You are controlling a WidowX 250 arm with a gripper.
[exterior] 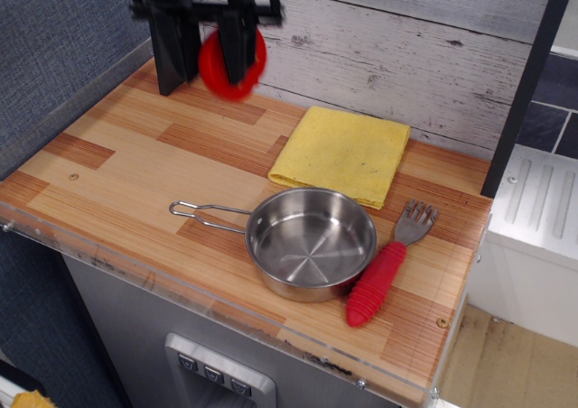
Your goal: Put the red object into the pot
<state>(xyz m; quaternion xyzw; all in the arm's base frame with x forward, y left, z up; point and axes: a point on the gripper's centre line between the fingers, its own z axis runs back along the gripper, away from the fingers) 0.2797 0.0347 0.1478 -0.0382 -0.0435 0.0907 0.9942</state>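
My gripper [217,60] is high at the back left, above the wooden counter, and is shut on the red object [231,68], a glossy red half-dome held between the two dark fingers. The image of the gripper is motion-blurred. The pot [311,242], a shallow shiny steel pan with a thin wire loop handle [200,213] pointing left, sits empty near the counter's front edge, well below and to the right of the gripper.
A folded yellow cloth [341,153] lies behind the pot. A fork with a red ribbed handle [386,271] lies right of the pot. A dark post [170,47] stands at the back left, a plank wall behind, and the counter's clear front lip [217,310].
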